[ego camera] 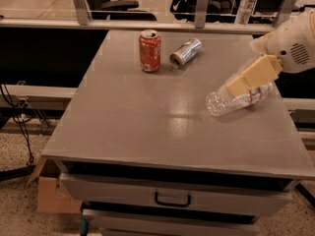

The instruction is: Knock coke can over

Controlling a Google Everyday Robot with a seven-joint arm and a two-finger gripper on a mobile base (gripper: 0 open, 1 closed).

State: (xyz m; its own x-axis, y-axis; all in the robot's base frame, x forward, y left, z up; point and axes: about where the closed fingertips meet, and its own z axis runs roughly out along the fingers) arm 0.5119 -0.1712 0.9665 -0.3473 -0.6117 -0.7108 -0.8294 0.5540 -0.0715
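The coke can (pixel 150 50) stands upright on the grey table (pixel 147 117), at the far middle left. It is red-orange with white script and a silver top. My gripper (pixel 232 88) comes in from the right edge on a white arm (pixel 293 43). Its tan fingers point down-left over the clear plastic bottle. The gripper is well to the right of the coke can and nearer the camera, not touching it.
A plain silver can (pixel 185 52) lies on its side just right of the coke can. A clear plastic water bottle (pixel 231 102) lies on the table's right side, partly behind my gripper. An upright bottle (pixel 244 6) stands behind the back rail. A drawer handle (pixel 172 199) is below the front edge.
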